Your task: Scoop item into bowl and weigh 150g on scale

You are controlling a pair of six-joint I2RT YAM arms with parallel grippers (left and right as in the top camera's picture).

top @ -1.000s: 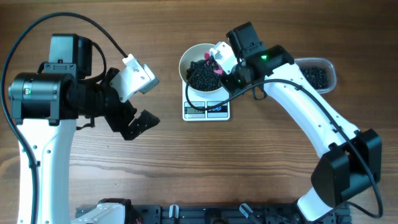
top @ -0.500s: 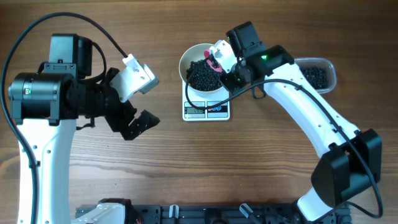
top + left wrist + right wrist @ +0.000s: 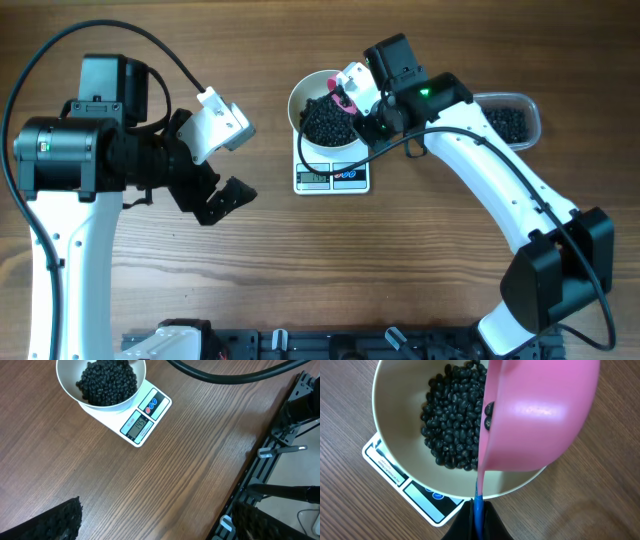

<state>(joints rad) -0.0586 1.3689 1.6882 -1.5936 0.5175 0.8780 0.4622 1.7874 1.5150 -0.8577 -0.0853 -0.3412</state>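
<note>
The white bowl [image 3: 296, 102] stands on the scale [image 3: 333, 178] and holds a heap of the black item [image 3: 322, 122]. My right gripper [image 3: 358, 92] is shut on the blue handle of a pink scoop [image 3: 346, 100], which is tipped on its side over the bowl's right half. In the right wrist view the scoop [image 3: 540, 410] covers part of the bowl [image 3: 395, 455], with two beads at its lip above the item [image 3: 452, 415]; my right gripper [image 3: 478, 516] pinches the handle over the scale [image 3: 415, 497]. My left gripper [image 3: 212, 160] hangs open and empty, left of the scale [image 3: 142, 420].
A clear plastic tub [image 3: 510, 120] with more black beads sits at the right behind the right arm. A black rail [image 3: 330, 345] runs along the table's front edge, and the left wrist view shows that rail [image 3: 280, 450] at its right side.
The pink scoop has shifted very slightly over the bowl. The left arm has not moved.
</note>
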